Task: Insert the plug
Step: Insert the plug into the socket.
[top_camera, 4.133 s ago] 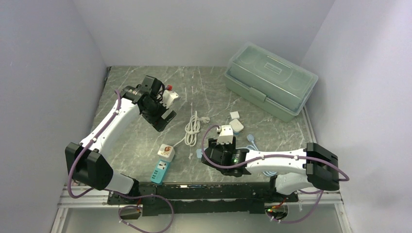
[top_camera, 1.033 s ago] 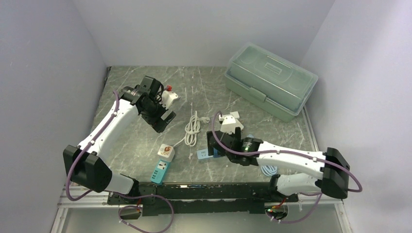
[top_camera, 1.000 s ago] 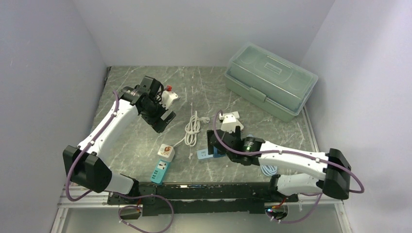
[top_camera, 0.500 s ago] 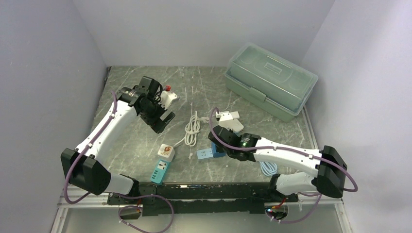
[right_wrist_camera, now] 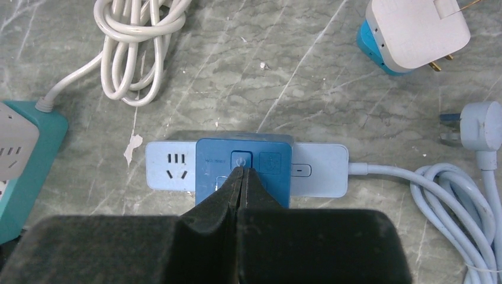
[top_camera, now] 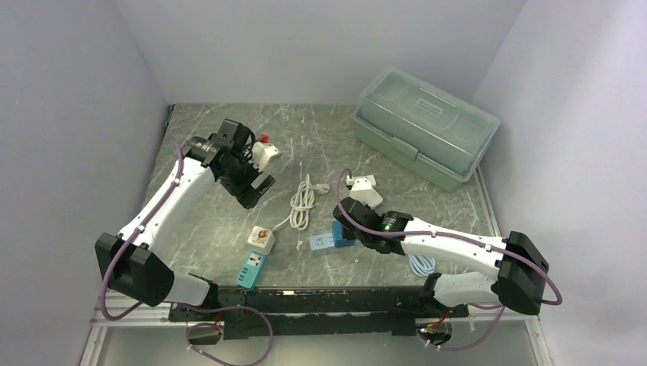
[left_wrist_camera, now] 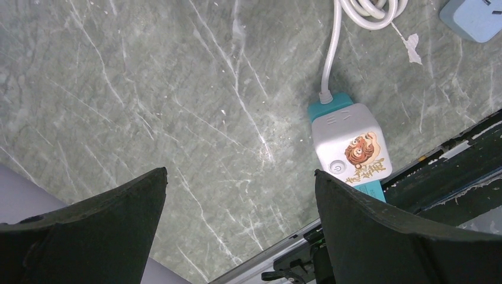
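A dark blue plug (right_wrist_camera: 272,155) sits on the middle of a light-blue power strip (right_wrist_camera: 171,167) lying flat on the marble table. My right gripper (right_wrist_camera: 242,171) is shut with nothing between its fingers. Its closed tips rest on the plug's top, at the power-symbol button. In the top view the plug (top_camera: 342,233) and strip (top_camera: 320,243) lie near the table's front, under the right gripper (top_camera: 349,226). My left gripper (top_camera: 255,192) hangs open and empty over bare table at the left. In its wrist view the left gripper (left_wrist_camera: 240,173) has its jaws wide apart.
A white-and-teal cube socket (left_wrist_camera: 349,142) with a coiled white cable (top_camera: 303,202) lies left of the strip, and a teal strip (top_camera: 251,268) sits at the front edge. A white adapter (right_wrist_camera: 414,29), a light-blue cable (right_wrist_camera: 467,201) and a green toolbox (top_camera: 423,126) are to the right.
The right gripper's jaws have gone from wide open to shut, and its wrist has stayed at about the same height; the closed tips sit on the blue plug. The left arm has hardly moved.
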`<act>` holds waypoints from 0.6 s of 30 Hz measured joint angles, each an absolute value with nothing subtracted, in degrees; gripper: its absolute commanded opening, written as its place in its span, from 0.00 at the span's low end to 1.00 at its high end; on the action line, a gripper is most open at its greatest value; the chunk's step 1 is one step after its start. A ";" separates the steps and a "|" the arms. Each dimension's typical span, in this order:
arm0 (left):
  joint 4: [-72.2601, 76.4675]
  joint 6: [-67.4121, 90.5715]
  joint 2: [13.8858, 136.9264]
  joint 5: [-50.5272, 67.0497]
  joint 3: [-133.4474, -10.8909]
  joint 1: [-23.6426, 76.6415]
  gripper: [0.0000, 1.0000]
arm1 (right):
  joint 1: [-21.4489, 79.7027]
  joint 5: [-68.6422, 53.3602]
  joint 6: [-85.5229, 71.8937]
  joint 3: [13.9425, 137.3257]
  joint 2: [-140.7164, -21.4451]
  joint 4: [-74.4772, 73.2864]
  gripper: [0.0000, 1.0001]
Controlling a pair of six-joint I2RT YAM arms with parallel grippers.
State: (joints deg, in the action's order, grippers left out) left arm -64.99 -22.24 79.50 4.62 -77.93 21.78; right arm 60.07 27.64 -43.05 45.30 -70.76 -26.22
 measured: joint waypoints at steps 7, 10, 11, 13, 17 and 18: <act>-64.99 -23.18 79.50 4.64 -78.70 21.78 1.00 | 59.66 26.46 -45.23 45.43 -70.72 -26.30 0.00; -64.99 -23.24 79.57 4.67 -78.70 21.78 1.00 | 58.37 24.99 -44.45 47.51 -70.91 -30.15 0.30; -64.99 -23.24 79.59 4.67 -78.72 21.78 1.00 | 57.58 24.71 -44.05 48.49 -70.98 -31.81 0.38; -64.97 -23.24 79.64 4.67 -78.78 21.78 1.00 | 55.66 24.32 -42.78 51.22 -71.20 -34.79 0.51; -65.01 -23.24 79.75 4.67 -79.20 21.78 1.00 | 49.95 23.99 -39.13 59.72 -71.75 -36.49 0.67; -65.04 -23.24 79.79 4.67 -79.37 21.78 1.00 | 48.27 23.99 -38.28 61.82 -72.07 -36.16 0.71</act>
State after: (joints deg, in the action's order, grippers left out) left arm -65.04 -23.24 79.79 4.67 -79.37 21.78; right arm 48.27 23.99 -38.28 61.82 -72.07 -36.16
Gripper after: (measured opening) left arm 0.996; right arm 0.616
